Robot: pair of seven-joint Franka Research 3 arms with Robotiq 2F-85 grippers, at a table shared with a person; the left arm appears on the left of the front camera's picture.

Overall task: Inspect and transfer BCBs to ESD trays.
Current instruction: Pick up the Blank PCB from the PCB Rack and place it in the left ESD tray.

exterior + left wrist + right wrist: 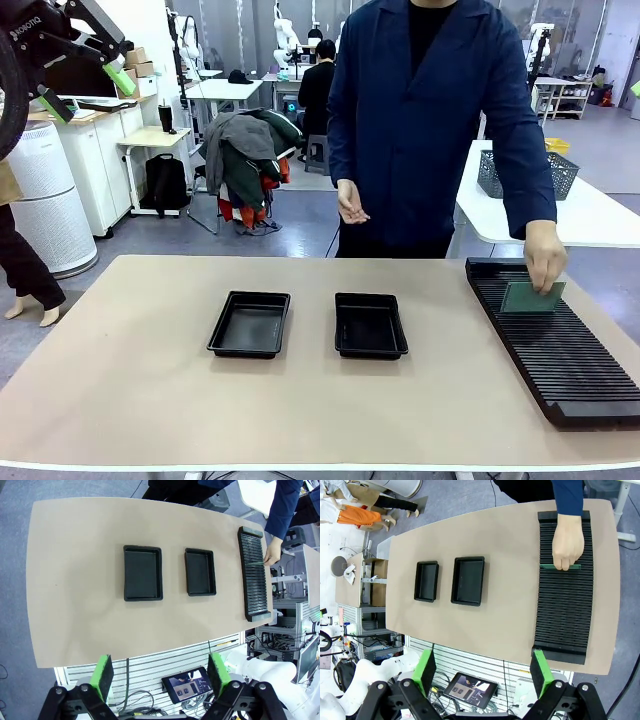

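Note:
Two black ESD trays lie side by side mid-table, one to the left [250, 323] [143, 572] [426, 581] and one to the right [370, 325] [200, 572] [468, 580]; both hold nothing. A person's hand [546, 262] [568, 542] holds one green BCB [531, 297] [547, 566] upright on edge in the black slotted rack [565, 345] [255, 575] [565, 620]. My left gripper [88, 88] [162, 676] hangs open high above the table's left side. My right gripper [483, 672] is open too, high over the near edge.
The person in a dark blue coat [430, 110] stands at the far side, the other hand [351, 205] held free. A grey mesh basket [527, 173] sits on a white table behind. Bare tabletop [130, 370] surrounds the trays.

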